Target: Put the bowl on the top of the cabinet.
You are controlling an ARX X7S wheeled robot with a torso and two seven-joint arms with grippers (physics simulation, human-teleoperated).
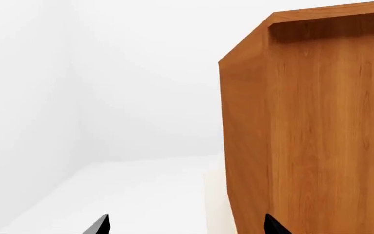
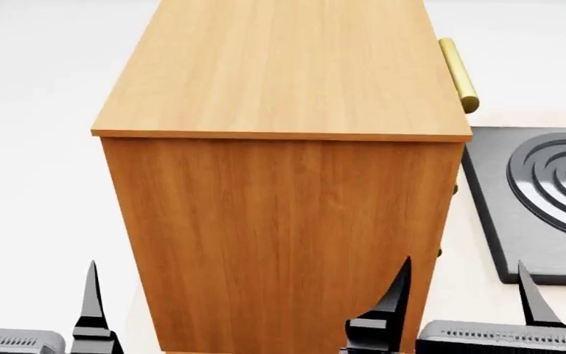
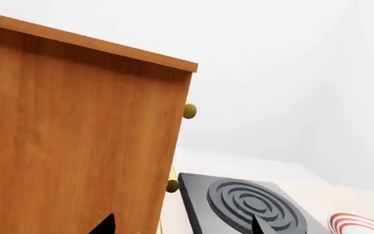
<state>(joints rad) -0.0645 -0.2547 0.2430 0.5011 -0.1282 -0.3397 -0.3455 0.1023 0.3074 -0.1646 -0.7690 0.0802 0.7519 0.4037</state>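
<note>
Directly ahead of the robot, in the head view, stands the tall boxy cabinet of orange-brown wood grain point(image 2: 283, 243), filling most of the frame. Its flat top panel point(image 2: 283, 66) is a lighter wood tone. A brass cylindrical bar handle point(image 2: 458, 74) projects from the cabinet's right-hand face, near the top edge. The cabinet rests on a pale table point(image 2: 27, 221).

To the right of the cabinet, just beside its base, lies a dark grey square hob plate with raised concentric rings point(image 2: 548, 199). The right wrist view shows the same hob plate point(image 3: 252, 204) and, beyond it at the frame edge, part of a flat white plate with red stripes point(image 3: 362, 225).

The left gripper point(image 2: 32, 295) sits at the lower edge of the head view, left of the cabinet. Its two black fingers stand apart with nothing between them. The right gripper point(image 2: 465, 291) sits at the lower right, one finger in front of the cabinet's near right corner, the other over the table by the hob plate. Its fingers are likewise spread and hold nothing.

The bowl does not appear in any of the three views; its location cannot be determined.
</note>
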